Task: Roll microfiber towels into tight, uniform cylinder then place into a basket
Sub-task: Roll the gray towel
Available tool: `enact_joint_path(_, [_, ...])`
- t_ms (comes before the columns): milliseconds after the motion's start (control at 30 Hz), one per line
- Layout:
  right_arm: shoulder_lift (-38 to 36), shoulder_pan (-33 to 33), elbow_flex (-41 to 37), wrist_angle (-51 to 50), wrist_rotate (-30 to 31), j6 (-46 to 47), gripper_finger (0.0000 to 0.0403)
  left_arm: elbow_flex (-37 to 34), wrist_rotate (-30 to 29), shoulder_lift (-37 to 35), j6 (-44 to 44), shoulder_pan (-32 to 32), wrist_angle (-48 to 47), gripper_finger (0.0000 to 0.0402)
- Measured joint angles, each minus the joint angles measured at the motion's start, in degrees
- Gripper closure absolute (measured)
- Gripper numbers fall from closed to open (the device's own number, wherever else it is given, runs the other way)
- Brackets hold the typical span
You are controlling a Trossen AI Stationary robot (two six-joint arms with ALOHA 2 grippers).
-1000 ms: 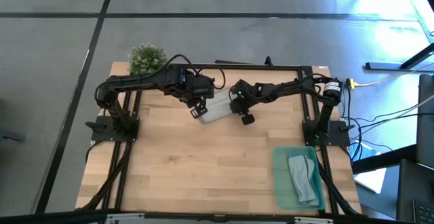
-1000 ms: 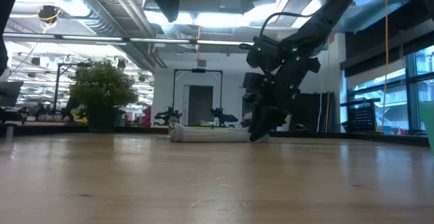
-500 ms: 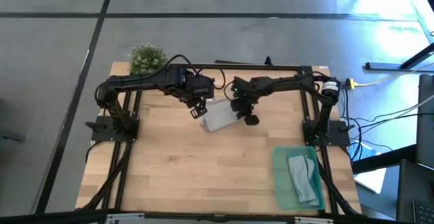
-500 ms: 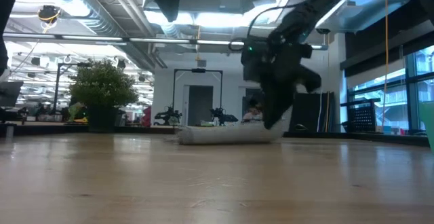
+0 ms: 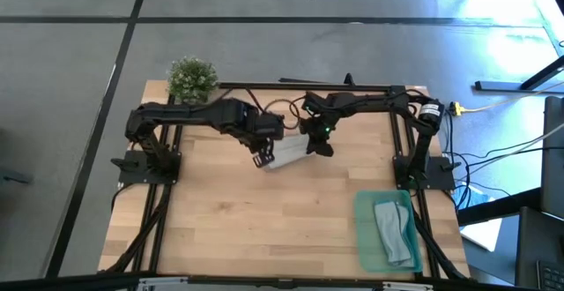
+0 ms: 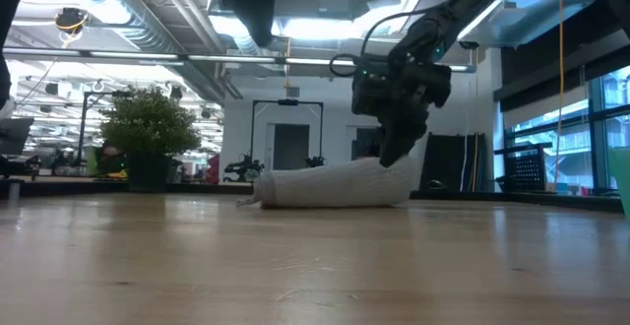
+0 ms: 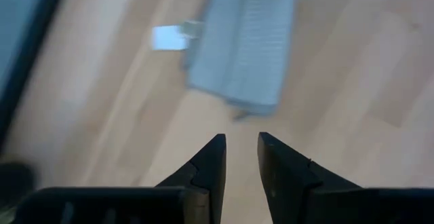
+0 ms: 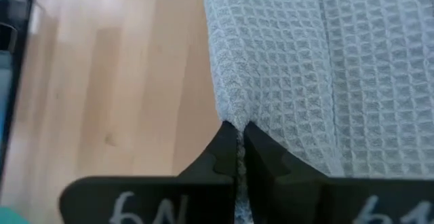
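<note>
While my right gripper (image 8: 237,137) pinches an edge of the folded grey towel (image 5: 286,154), its fingers are pressed together on the waffle fabric and that end sits lifted off the surface (image 5: 256,220). From the low view, the towel's other end rests on the wood. My left gripper (image 7: 240,148) hangs high above the towel's free end, fingers slightly apart and holding nothing. Near the right front corner I see the green basket (image 5: 365,234), well apart from both arms, with the pale blue towel (image 5: 394,229) lying inside it. A small plant (image 5: 191,77) stands at the far left corner.
</note>
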Motion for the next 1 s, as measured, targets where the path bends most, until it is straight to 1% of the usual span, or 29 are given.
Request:
enact_joint_path(167, [-0.07,-1.64,0.05,0.31,-3.88,3.53,0.0392,-8.62,5.72,0.00,3.80,-1.00,12.69,0.0320])
enact_joint_path(267, [-0.11,-2.60,0.07,0.39,-5.22,6.18,0.0392,-14.05,8.91,0.00,6.90,-1.03,21.15,0.0320])
enact_joint_path(333, [-0.11,-3.22,0.07,0.36,-6.38,7.84,0.0392,-17.41,10.44,0.02,9.06,-0.82,26.44,0.0320])
enact_joint_path(467, [-0.13,-4.20,0.09,0.58,-11.15,9.49,0.0392,-24.07,13.23,0.00,12.09,-0.17,38.17,0.0320])
enact_joint_path(567, [-0.20,-4.66,0.09,0.65,-11.52,10.92,0.0392,-29.23,14.52,0.02,13.39,0.06,45.17,0.0320])
enact_joint_path(700, [-0.20,-4.92,0.09,0.68,-11.66,12.49,0.0392,-35.55,14.11,0.00,13.54,0.45,50.83,0.0320])
enact_joint_path(800, [-0.20,-4.92,0.11,0.68,-11.69,12.56,0.0392,-39.03,11.10,0.00,13.50,1.13,53.21,0.0320])
enact_joint_path(900, [-0.20,-4.90,0.11,0.66,-11.67,12.54,0.0392,-40.33,6.24,0.02,13.41,2.02,53.63,0.0320])
enact_joint_path(1000, [-0.20,-4.90,0.11,0.66,-11.66,12.53,0.0392,-40.33,4.94,0.02,13.73,3.48,54.43,0.0320])
